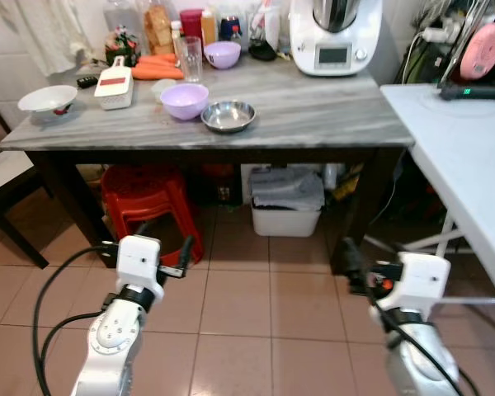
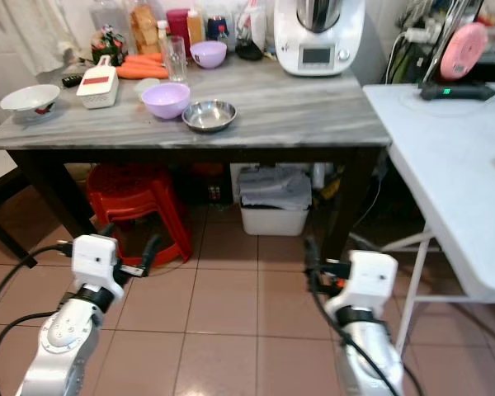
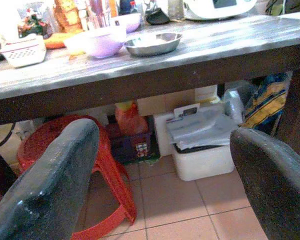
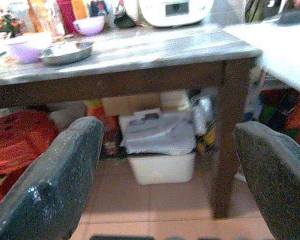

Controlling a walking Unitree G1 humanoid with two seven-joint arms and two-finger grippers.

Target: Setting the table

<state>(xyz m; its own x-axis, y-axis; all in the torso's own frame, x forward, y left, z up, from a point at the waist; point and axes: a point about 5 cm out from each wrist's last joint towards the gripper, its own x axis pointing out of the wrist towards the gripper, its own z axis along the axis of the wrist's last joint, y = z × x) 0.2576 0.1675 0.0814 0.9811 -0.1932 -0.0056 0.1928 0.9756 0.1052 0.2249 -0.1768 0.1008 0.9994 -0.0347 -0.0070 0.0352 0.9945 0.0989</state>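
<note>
— Where were the bowls?
— The round steel bowl (image 1: 228, 116) sat beside the lilac plastic bowl (image 1: 184, 101) on the grey wooden table (image 1: 313, 115).
— The grippers?
— Left gripper (image 3: 160, 175) and right gripper (image 4: 165, 170) hung low, fingers spread wide, empty; the fingertips were in view.

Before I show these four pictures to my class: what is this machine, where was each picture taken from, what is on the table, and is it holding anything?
It is a robot with two white arms. The two wide pictures come from cameras in its head, looking down at its left gripper and right gripper, both low before the table. The other two come from wrist cameras looking along each gripper's black fingers. Both grippers are open and hold nothing. On the table are a steel bowl, two purple bowls, a white bowl, a glass, carrots, a grater and a white kitchen machine. Under it are a red stool and a bin.
</note>
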